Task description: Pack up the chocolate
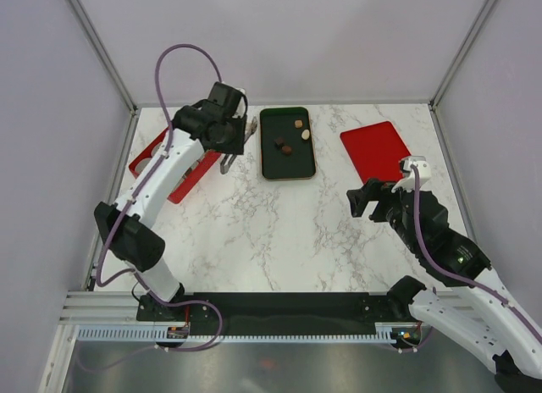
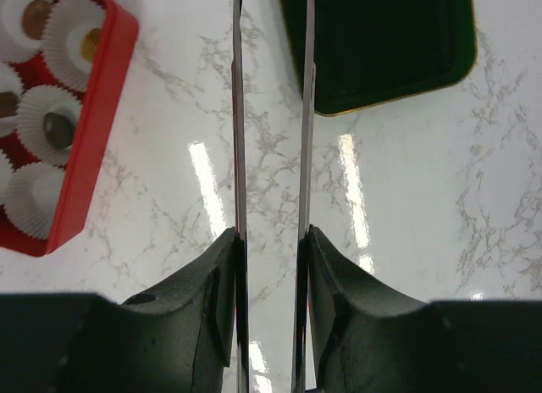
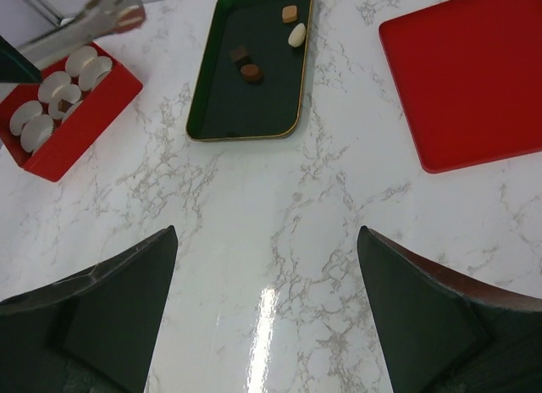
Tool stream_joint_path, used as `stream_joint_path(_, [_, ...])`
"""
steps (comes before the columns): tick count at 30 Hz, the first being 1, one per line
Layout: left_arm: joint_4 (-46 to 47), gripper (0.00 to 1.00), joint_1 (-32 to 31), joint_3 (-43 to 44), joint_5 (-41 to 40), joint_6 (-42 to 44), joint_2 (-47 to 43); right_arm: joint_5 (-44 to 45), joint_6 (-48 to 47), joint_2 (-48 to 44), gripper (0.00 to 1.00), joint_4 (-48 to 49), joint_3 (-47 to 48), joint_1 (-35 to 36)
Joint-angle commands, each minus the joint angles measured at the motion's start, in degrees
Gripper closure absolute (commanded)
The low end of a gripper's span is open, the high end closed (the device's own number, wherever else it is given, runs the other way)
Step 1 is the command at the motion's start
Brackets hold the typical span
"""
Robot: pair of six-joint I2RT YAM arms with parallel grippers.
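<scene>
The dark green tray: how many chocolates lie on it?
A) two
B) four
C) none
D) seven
B: four chocolates lie on the dark green tray, one tan, one cream and two brown, all plain to count in the right wrist view.

walls [image 1: 279, 37]: plain pale grey | table [image 1: 279, 232]: white marble, glossy glare

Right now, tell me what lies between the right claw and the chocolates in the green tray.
Only bare table and the tray rim separate the right claw from the chocolates; the right wrist view shows it.
</scene>
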Motion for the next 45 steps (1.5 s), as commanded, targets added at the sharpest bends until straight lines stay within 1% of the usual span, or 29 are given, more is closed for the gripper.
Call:
stream_joint_path(1, [-4.03,0.62,6.71,-1.98,-0.9,-2.9,-4.67,-2.25,1.25,-0.03,0.04,1.0,-1.35,0.04])
stream_joint_path(2, [-4.82,0.62,9.86,-2.25,-0.02,-3.08,-5.2,-1.9,1.25,-0.11,0.04,0.82,-1.26,0.04])
stream_joint_path(4, [-5.53,0.62,12.52,-3.65,-0.89,-3.34,-7.48,-1.64,0.73,-0.55,0.04,0.91,-1.08,0.13])
stream_joint_path(5, [-5.53,0.62,15.14,-5.13,-1.59,-3.35,-8.36,-1.63,0.46,-0.73,0.04,1.34,-1.17,0.04])
stream_joint_path(8, [-5.27,0.62,19.8,-8.04,-1.5,-3.78,-11.61,-1.98,-0.59,-0.03,0.04,2.14,-1.44,0.04])
stream_joint_path(14, [-4.39,0.62,25.17,-18.22,-3.09,-4.14,-16.53,-4.71,-1.82,2.7,0.04,3.63,-1.0,0.04])
stream_joint_path(20, [-3.07,0.61,29.05,-24.65,-5.36,-3.61,-18.74,-5.15,-2.0,3.67,0.04,4.86,-1.08,0.13])
stream_joint_path(27, [0.88,0.61,30.11,-28.53,-5.11,-3.08,-18.74,-5.33,-1.83,2.88,0.04,5.04,-1.87,0.04])
stream_joint_path(28, [1.67,0.61,30.11,-28.53,-5.28,-3.08,-17.95,-5.33,-1.74,2.88,0.04,4.95,-1.96,0.04])
stream_joint_path(29, [2.11,0.61,31.76,-28.62,-5.46,-2.99,-17.6,-5.33,-1.56,2.61,0.04,4.95,-1.96,0.04])
stream_joint_path(37, [3.7,0.6,31.95,-27.47,-8.36,-3.43,-14.17,-4.63,-1.38,1.73,0.04,4.78,-2.23,0.04])
stream_joint_path(45, [4.49,0.57,32.22,-27.56,-8.36,-3.61,-12.41,-4.45,-1.65,1.73,0.04,4.6,-1.61,0.04])
